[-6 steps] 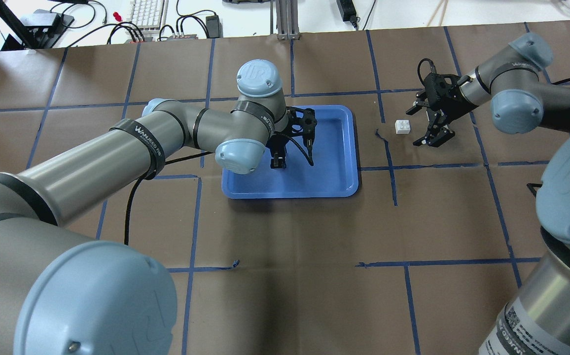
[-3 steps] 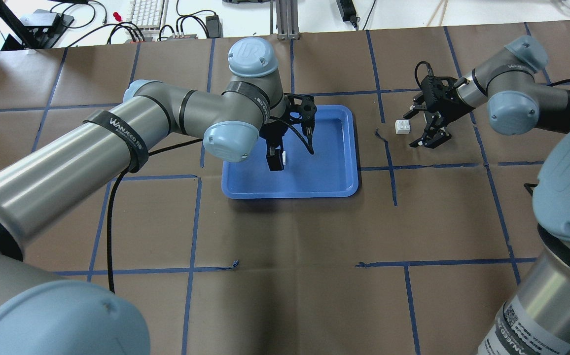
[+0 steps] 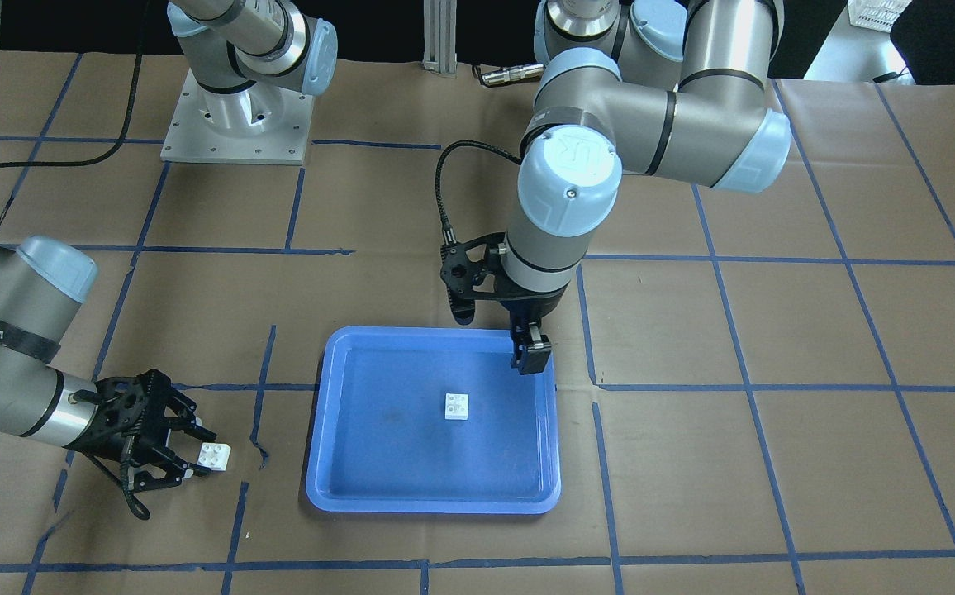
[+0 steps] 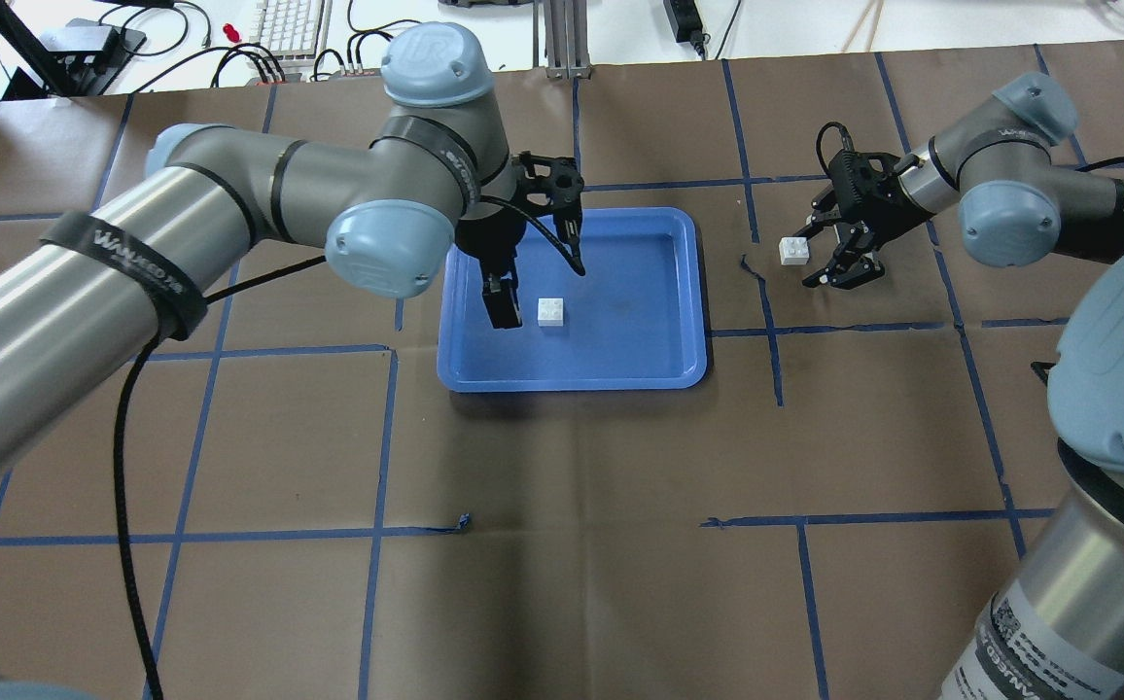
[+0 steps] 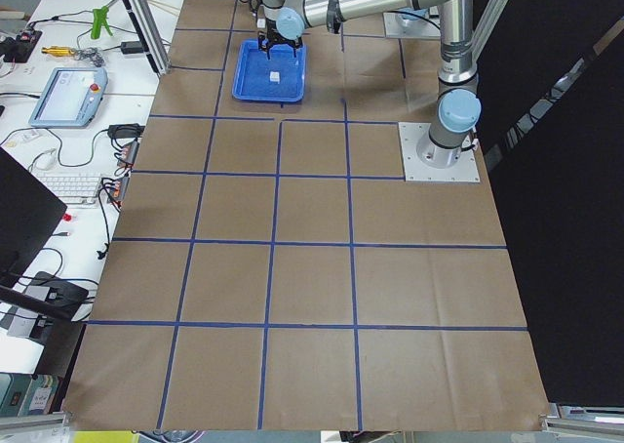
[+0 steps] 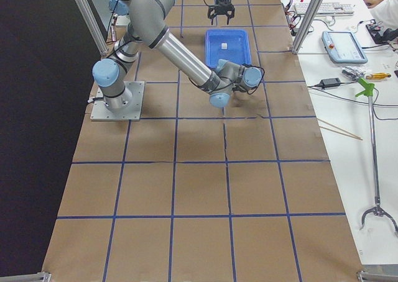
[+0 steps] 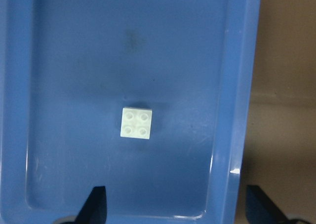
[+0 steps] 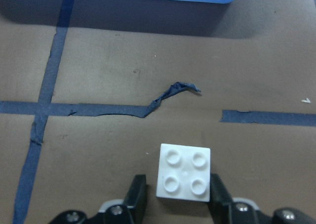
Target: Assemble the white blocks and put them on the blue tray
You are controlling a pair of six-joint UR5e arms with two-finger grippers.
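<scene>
One white block [image 4: 550, 311] lies studs up on the floor of the blue tray [image 4: 572, 381]; it also shows in the front view [image 3: 457, 406] and the left wrist view [image 7: 136, 123]. My left gripper [image 4: 535, 287] hangs open and empty above the tray, just beside that block. The second white block [image 4: 793, 251] sits on the brown table, to the right of the tray. My right gripper [image 4: 810, 255] is low and open, with a finger on either side of this block [image 8: 182, 178]; a small gap shows on one side.
Brown paper with a blue tape grid covers the table [image 4: 581, 467]. A torn curl of tape [image 8: 173, 93] lies between the tray and the second block. A keyboard and cables [image 4: 290, 29] lie beyond the far edge.
My left gripper has let go of the block in the tray and drawn up and to the left. My right gripper has shifted slightly left, closing in on the table block.
</scene>
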